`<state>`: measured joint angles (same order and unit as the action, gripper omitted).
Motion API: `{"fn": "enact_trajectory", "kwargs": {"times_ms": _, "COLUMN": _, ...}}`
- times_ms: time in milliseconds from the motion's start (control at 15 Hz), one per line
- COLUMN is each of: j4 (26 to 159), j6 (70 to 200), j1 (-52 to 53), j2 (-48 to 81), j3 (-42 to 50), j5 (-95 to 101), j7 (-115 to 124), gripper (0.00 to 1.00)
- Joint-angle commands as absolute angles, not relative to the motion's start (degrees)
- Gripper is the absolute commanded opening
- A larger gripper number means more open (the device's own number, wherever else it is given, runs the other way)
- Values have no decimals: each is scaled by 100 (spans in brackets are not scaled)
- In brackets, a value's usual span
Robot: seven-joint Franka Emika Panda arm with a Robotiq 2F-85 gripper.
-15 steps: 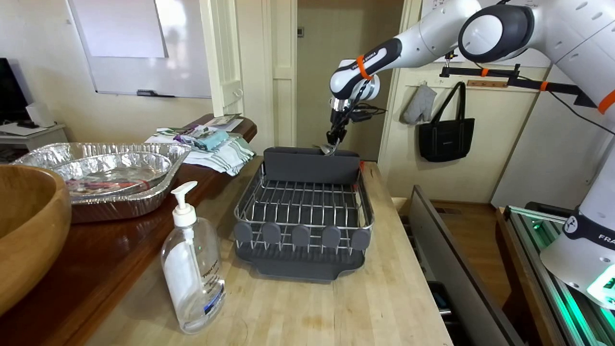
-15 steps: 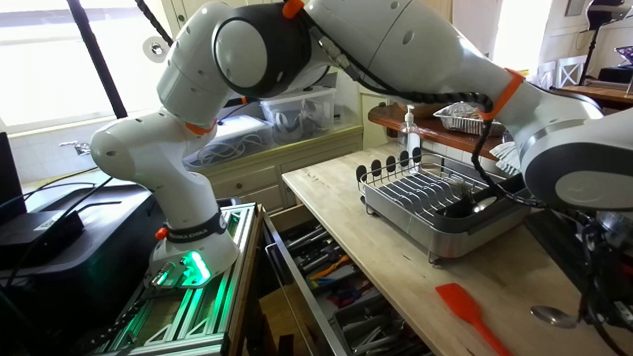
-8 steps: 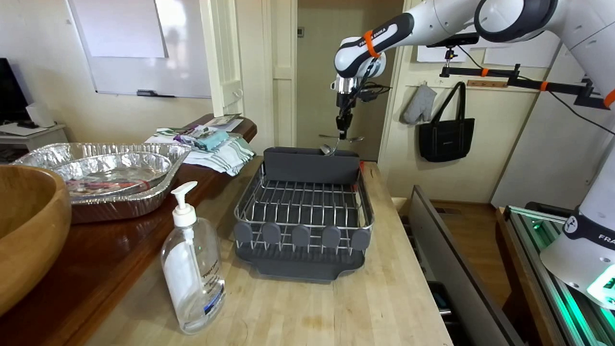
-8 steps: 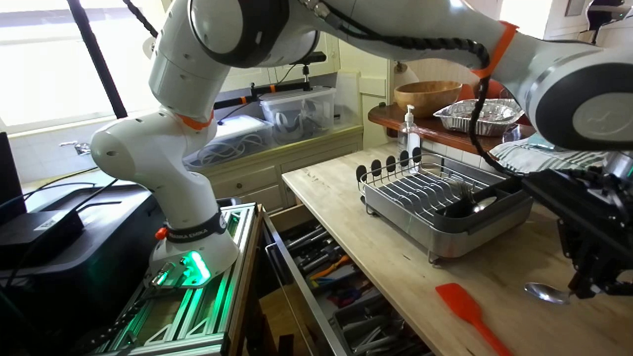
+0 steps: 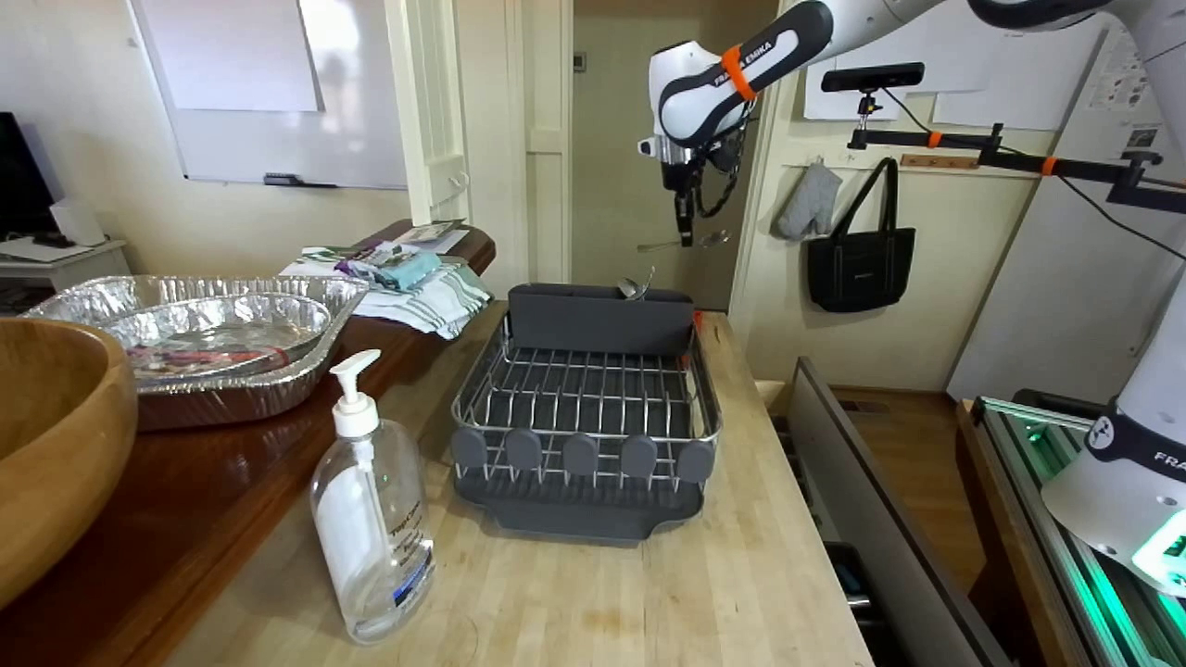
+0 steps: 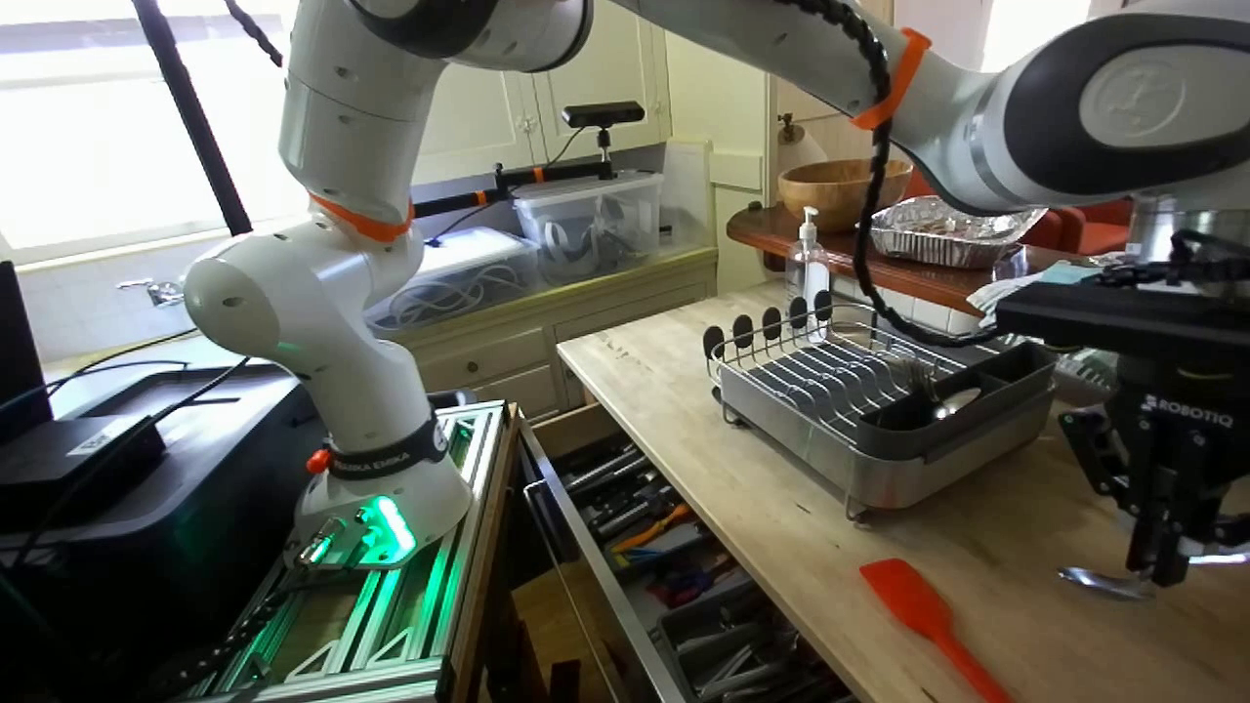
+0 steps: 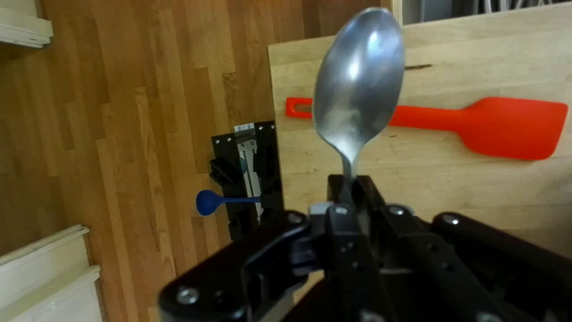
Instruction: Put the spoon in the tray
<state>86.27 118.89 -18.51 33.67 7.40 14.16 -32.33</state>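
Observation:
The silver spoon (image 7: 357,76) is gripped at its neck, bowl jutting past the fingertips in the wrist view. It also shows roughly level in both exterior views (image 5: 713,238) (image 6: 1104,583). My gripper (image 7: 351,190) is shut on it; the gripper also shows in both exterior views (image 5: 686,232) (image 6: 1157,566). Much of the handle is hidden by the fingers. The dark grey utensil tray (image 5: 602,320) sits on the end of the dish rack; it shows also in an exterior view (image 6: 986,420). The gripper is above and beyond the tray, apart from it.
Other cutlery (image 6: 957,402) stands in the utensil tray. The wire dish rack (image 6: 781,420) is on the wooden table. A red spatula (image 6: 908,596) lies on the table near the rack. An open drawer (image 6: 596,586) runs along the table edge. A soap bottle (image 5: 375,528) stands beside the rack.
My gripper has risen with the spoon from behind the utensil tray and turned somewhat. The spoon now shows clear above the tray. The rack and spatula have not moved.

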Motion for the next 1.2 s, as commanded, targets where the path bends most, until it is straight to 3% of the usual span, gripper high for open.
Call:
{"fn": "enact_trajectory", "kwargs": {"times_ms": 0, "j4": 9624, "j6": 12443, "j1": -1507, "j2": 2725, "j3": 880, "j5": 2299, "j7": -3374, "gripper": 2}}
{"fn": "enact_trajectory", "kwargs": {"times_ms": 1133, "j4": 11930, "j6": 13229, "j1": -725, "j2": 1138, "j3": 622, "j5": 5017, "j7": -3437, "gripper": 2}}
